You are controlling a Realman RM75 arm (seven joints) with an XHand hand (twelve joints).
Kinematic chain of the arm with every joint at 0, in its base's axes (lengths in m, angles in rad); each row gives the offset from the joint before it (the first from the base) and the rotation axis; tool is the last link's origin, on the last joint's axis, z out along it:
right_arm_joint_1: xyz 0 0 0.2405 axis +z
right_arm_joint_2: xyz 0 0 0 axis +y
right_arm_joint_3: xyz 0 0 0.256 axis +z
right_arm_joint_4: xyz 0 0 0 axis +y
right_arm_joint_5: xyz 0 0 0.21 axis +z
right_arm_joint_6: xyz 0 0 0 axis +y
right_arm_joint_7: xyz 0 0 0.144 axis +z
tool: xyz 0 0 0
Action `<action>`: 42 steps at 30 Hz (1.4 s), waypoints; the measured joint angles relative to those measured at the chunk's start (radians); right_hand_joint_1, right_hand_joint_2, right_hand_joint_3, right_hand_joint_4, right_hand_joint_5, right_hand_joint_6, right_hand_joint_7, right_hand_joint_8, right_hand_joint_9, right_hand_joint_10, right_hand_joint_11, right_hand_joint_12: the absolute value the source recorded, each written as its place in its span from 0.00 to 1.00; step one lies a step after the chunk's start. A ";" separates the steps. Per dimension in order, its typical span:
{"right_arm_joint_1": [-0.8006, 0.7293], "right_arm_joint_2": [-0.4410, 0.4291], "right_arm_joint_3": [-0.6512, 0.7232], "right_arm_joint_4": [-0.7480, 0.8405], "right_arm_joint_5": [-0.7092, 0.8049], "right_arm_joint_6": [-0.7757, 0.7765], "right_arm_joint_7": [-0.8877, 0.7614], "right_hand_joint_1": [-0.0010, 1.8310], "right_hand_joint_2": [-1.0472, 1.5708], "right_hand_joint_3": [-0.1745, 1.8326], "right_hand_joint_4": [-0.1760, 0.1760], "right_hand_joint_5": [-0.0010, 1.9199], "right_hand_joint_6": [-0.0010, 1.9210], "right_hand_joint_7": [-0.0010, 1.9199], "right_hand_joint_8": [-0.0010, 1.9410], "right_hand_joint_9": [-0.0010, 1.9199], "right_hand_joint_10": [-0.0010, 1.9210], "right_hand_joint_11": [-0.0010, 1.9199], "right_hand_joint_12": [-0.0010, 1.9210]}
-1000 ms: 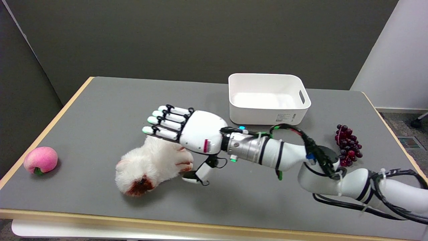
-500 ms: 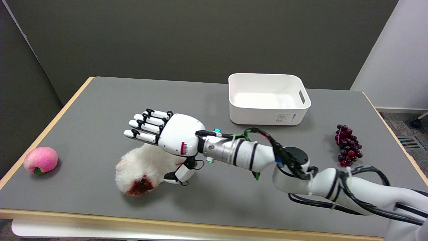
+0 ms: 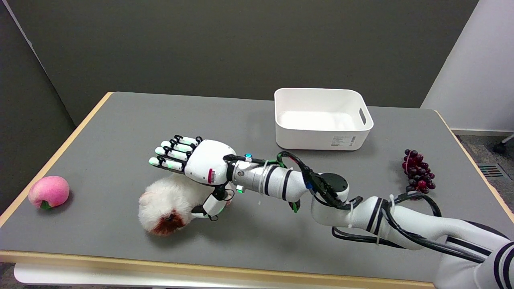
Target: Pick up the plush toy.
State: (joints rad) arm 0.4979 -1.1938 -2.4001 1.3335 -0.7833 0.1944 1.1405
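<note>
The plush toy is a fluffy white animal with a reddish-brown patch on its face, lying on the grey table near the front edge, left of centre. My right hand hovers right over its back half, palm down. The fingers stretch flat and apart toward the left, above the fur. The thumb hangs down along the toy's right side and touches the fur there. Nothing is gripped. The hand hides the toy's rear part.
A pink plush peach lies by the left edge. A white bin stands at the back, right of centre. A bunch of dark red grapes lies at the right. My right arm stretches across the front right.
My right hand has moved left and slightly down, from beside the toy's rear to over its body. The thumb has come up against the toy's side. The toy has not moved.
</note>
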 measured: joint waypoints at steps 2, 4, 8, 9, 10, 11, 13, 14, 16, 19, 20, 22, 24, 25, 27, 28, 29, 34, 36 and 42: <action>0.004 -0.006 0.000 -0.014 -0.002 0.001 0.005 0.37 0.60 0.44 0.59 0.00 0.00 0.00 0.00 0.00 0.00 0.00 0.32; 0.007 -0.011 0.000 -0.028 -0.003 0.002 0.010 0.37 0.60 0.48 0.58 0.00 0.00 0.00 0.00 0.00 0.02 0.00 0.35; 0.009 -0.017 -0.001 -0.048 -0.006 0.002 0.018 0.38 0.62 0.56 0.57 0.00 0.02 0.02 0.05 0.01 0.15 0.00 0.45; 0.009 -0.018 -0.001 -0.051 -0.006 0.002 0.019 0.40 0.62 0.57 0.57 0.02 0.07 0.06 0.09 0.05 0.23 0.02 0.52; 0.009 -0.019 -0.001 -0.055 -0.006 0.002 0.021 0.42 0.63 0.57 0.58 0.03 0.13 0.10 0.14 0.08 0.30 0.03 0.59; 0.009 -0.020 0.000 -0.058 -0.006 0.002 0.022 0.44 0.63 0.57 0.58 0.06 0.17 0.14 0.17 0.11 0.34 0.05 0.62; 0.009 -0.021 0.002 -0.064 -0.007 0.002 0.028 0.48 0.66 0.56 0.64 0.14 0.32 0.24 0.29 0.21 0.45 0.15 0.70; 0.008 -0.021 0.003 -0.067 -0.007 0.002 0.032 0.52 0.68 0.54 0.70 0.20 0.45 0.31 0.41 0.27 0.54 0.22 0.76; 0.004 -0.022 0.009 -0.073 -0.007 0.002 0.042 0.53 0.69 0.53 0.77 0.24 0.56 0.35 0.49 0.32 0.61 0.26 0.81; -0.004 -0.023 0.024 -0.078 -0.008 0.002 0.056 0.65 0.84 0.19 0.06 0.29 0.79 0.46 0.69 0.39 0.66 0.32 0.86; -0.005 -0.023 0.026 -0.078 -0.008 0.002 0.059 0.65 0.84 0.19 0.06 0.29 0.79 0.46 0.69 0.40 0.67 0.32 0.85; -0.014 -0.022 0.039 -0.078 -0.007 0.004 0.067 0.65 0.85 0.17 0.04 0.29 0.79 0.45 0.70 0.42 0.66 0.35 0.83; -0.022 -0.021 0.052 -0.077 -0.008 0.004 0.073 0.65 0.86 0.17 0.02 0.28 0.79 0.45 0.71 0.43 0.65 0.37 0.82; -0.028 -0.020 0.061 -0.075 -0.009 0.003 0.077 0.65 0.85 0.17 0.02 0.28 0.79 0.45 0.71 0.43 0.65 0.37 0.82; -0.037 -0.018 0.075 -0.070 -0.009 0.004 0.085 0.65 0.85 0.18 0.00 0.29 0.78 0.45 0.71 0.43 0.66 0.37 0.83; -0.042 -0.017 0.083 -0.066 -0.009 0.004 0.089 0.65 0.85 0.18 0.00 0.29 0.78 0.45 0.71 0.43 0.66 0.37 0.83; -0.047 -0.016 0.092 -0.062 -0.009 0.005 0.093 0.65 0.85 0.18 0.00 0.29 0.78 0.45 0.71 0.43 0.66 0.37 0.83; -0.074 -0.009 0.144 -0.031 -0.001 0.009 0.112 0.65 0.84 0.19 0.01 0.29 0.78 0.46 0.71 0.44 0.66 0.38 0.83; -0.086 -0.007 0.173 -0.009 0.008 0.016 0.118 0.65 0.84 0.19 0.01 0.29 0.78 0.46 0.71 0.44 0.66 0.38 0.84; -0.121 0.002 0.282 0.078 0.058 0.038 0.131 0.65 0.84 0.19 0.00 0.29 0.77 0.46 0.71 0.43 0.67 0.38 0.84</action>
State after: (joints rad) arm 0.3769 -1.1923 -2.1177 1.4116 -0.7251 0.2324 1.2715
